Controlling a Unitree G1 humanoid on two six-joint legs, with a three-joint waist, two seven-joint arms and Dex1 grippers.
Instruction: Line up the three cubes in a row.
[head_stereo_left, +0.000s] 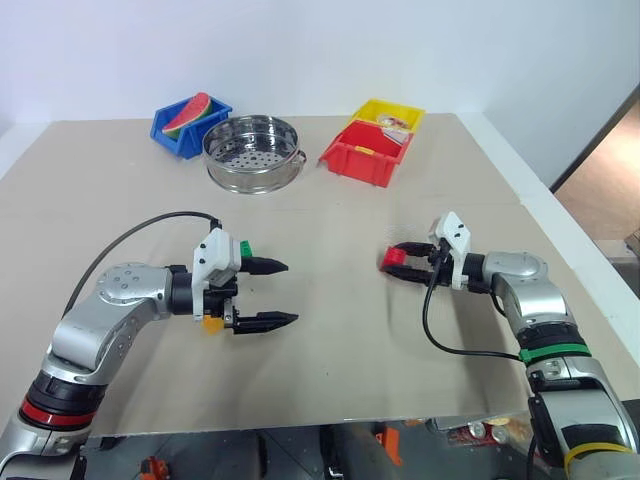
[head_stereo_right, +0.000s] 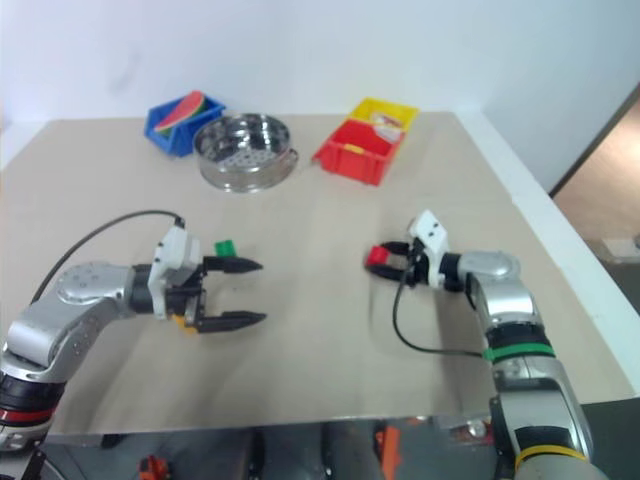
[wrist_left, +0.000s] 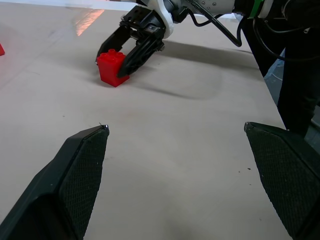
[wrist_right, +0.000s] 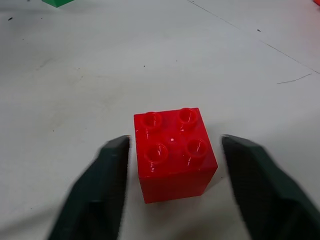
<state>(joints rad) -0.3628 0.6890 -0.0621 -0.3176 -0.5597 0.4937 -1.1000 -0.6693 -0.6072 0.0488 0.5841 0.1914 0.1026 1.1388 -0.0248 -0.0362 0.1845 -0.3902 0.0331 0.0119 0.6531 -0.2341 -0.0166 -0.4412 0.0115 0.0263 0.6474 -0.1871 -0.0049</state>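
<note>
From the left eye view, the right gripper (head_stereo_left: 402, 262) lies low over the table (head_stereo_left: 330, 330) on the right side, pointing left, its fingers straddling the red cube (head_stereo_left: 394, 259). The left gripper (head_stereo_left: 279, 293) hovers left of centre with its fingers spread wide and nothing between them, pointing right. The green cube (head_stereo_left: 245, 248) sits just behind its far finger; the yellow-orange cube (head_stereo_left: 212, 323) peeks out under its wrist. That makes three cubes, one of each colour, and the red one is well apart from the other two, so the right arm is plainly the nearer one for it.

The right eye view shows the same layout, with a steel steamer pan (head_stereo_right: 244, 150) flanked by a blue bin (head_stereo_right: 175, 118), a red bin (head_stereo_right: 358, 155) and a yellow bin (head_stereo_right: 386, 115) along the far edge.

From the left wrist view, the red cube rests on the table between the right gripper's fingertips.

From the right wrist view, the red cube sits squarely between the two fingers, studs up, with a sliver of gap on each side; the fingers are closing in but not visibly clamped. The grasp looks nearly made; carrying it left toward the green cube should follow.
</note>
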